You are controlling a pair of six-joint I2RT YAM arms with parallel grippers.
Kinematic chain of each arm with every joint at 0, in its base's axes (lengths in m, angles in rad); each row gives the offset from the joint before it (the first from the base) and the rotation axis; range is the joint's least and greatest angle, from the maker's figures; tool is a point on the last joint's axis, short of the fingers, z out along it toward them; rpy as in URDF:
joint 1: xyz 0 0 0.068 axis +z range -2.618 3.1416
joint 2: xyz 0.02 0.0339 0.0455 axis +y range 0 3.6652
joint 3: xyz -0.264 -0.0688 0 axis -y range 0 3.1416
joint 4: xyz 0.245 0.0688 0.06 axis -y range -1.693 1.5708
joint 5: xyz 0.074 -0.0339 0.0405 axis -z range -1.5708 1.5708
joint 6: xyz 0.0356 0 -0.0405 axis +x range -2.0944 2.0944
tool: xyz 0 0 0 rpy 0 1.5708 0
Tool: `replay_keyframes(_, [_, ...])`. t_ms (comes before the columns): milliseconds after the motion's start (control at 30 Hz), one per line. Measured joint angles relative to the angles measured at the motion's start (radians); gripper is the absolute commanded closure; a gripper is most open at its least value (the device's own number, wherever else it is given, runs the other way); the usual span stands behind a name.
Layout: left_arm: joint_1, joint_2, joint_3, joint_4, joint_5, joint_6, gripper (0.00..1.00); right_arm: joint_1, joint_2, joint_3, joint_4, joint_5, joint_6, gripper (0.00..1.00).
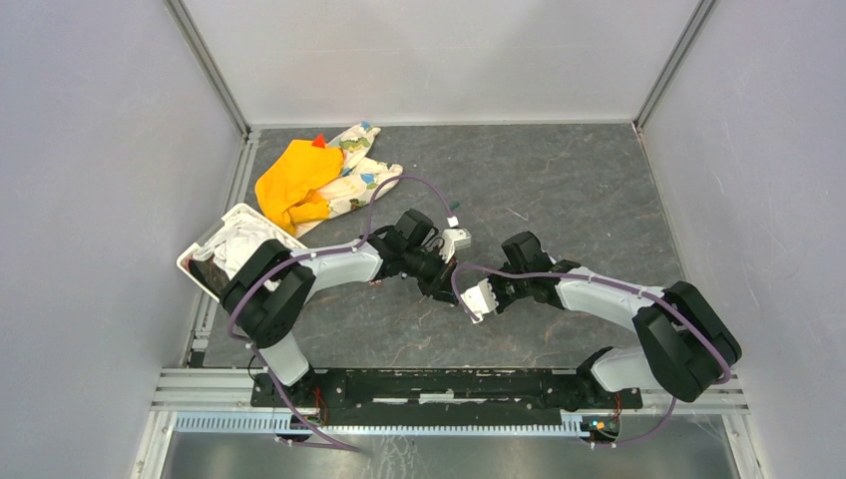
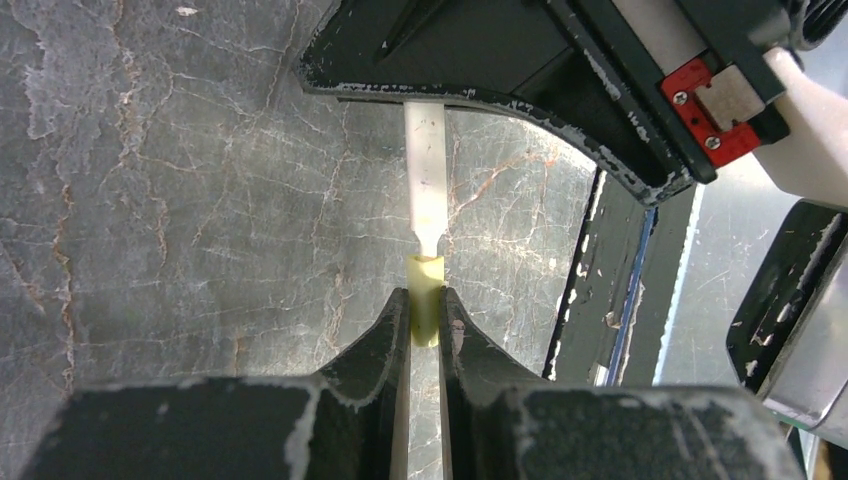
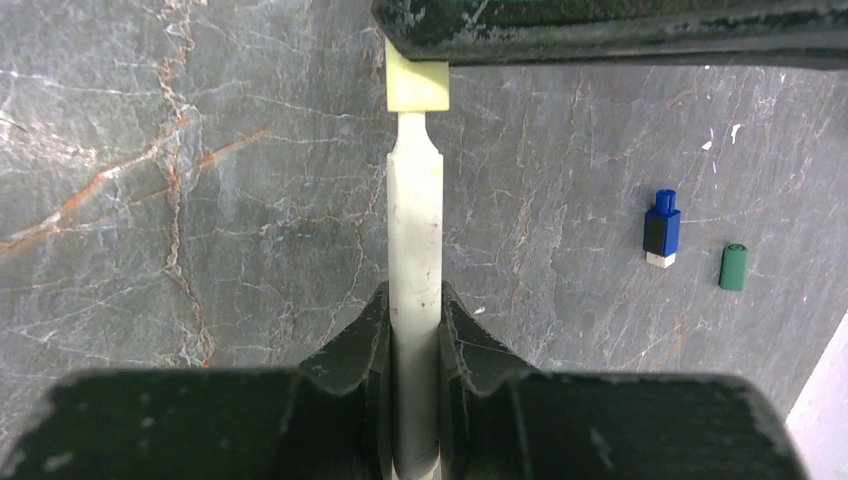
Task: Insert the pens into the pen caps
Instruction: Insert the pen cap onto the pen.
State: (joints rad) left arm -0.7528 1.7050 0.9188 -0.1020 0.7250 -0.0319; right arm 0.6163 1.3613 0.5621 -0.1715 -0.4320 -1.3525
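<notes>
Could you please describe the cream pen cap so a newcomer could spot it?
At the middle of the grey table, the left gripper pinches the cream pen cap, with a white pen at its mouth. The blue cap and dark green cap lie loose instead.

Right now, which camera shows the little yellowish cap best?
The left wrist camera: the cream cap sits close, pinched in the left claw, the pen tip at its mouth. The right wrist view shows only its end under that claw. In the top view it's too small to see.
</notes>
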Motion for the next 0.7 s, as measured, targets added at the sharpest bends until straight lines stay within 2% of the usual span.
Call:
replay_keyframes(400, [0.000,0.016,0.021,-0.006,0.022,-0.029,0.97,0.008,0.000,-0.002,0.011,-0.023,0.028,1.00])
replay_keyframes(567, [0.001,0.020,0.025,-0.016,0.029,-0.048,0.83,0.008,0.002,-0.003,0.004,-0.038,0.047,1.00])
replay_keyframes(700, [0.005,0.016,0.025,-0.023,0.026,-0.065,0.78,0.002,0.009,-0.003,0.003,-0.061,0.071,1.00])
